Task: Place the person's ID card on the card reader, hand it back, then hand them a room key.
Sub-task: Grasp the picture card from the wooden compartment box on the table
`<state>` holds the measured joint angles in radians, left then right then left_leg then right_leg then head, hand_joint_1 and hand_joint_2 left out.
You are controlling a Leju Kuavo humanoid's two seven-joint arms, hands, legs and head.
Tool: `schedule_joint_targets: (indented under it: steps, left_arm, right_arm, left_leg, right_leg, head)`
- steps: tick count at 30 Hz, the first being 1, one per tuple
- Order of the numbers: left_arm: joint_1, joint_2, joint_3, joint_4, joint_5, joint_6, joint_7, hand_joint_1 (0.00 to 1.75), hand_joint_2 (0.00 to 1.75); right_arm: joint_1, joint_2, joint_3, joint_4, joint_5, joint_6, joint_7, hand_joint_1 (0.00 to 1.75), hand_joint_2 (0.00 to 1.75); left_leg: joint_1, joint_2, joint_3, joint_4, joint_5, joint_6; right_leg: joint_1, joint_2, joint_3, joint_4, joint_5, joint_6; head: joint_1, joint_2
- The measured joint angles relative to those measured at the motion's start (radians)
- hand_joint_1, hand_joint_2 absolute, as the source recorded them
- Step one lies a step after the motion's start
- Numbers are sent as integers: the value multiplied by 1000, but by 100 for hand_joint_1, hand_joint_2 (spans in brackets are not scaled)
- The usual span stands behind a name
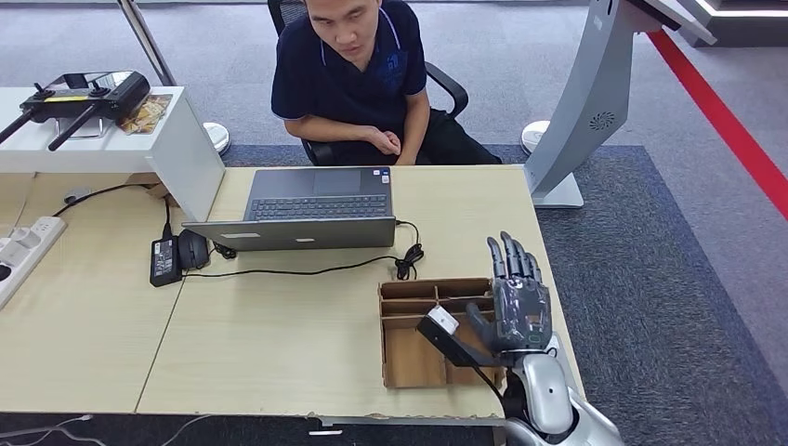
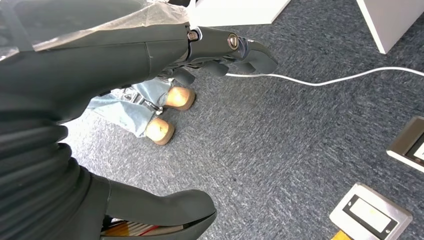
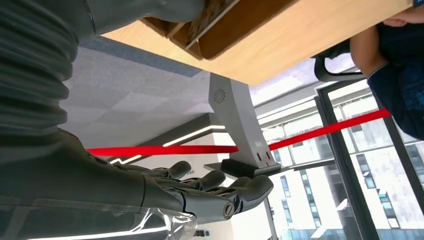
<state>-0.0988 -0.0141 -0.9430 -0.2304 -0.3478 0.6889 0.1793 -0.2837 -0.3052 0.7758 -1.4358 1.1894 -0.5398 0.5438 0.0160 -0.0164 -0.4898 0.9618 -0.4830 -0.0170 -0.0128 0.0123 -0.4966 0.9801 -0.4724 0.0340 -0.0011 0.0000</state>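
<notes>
1. Right hand [image 1: 517, 302]: raised over the right end of the light wooden desk [image 1: 279, 344], fingers straight and spread, holding nothing.
2. Just beside it, toward the desk's middle: brown cardboard divided tray [image 1: 413, 358]. Cannot tell what lies in its compartments; no card or key made out.
3. Left hand [image 2: 220, 50]: hangs over grey carpet floor [image 2: 280, 150], fingers extended, thumb apart, nothing in it.
4. Seated person in dark blue polo shirt [image 1: 358, 74] across the desk, behind an open grey laptop [image 1: 311, 209].
5. Black power adapter [image 1: 164, 260] and cable left of the laptop.
</notes>
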Motion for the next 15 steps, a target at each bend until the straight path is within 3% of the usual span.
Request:
schedule_joint_targets:
  steps: [15]
  left_arm:
    - [0, 0, 0, 0, 3, 0, 0, 0, 175]
  right_arm:
    - [10, -8, -19, -33, 6, 17, -13, 14, 175]
  left_leg:
    - [0, 0, 0, 0, 0, 0]
  right_leg:
    - [0, 0, 0, 0, 0, 0]
  head:
    - [0, 0]
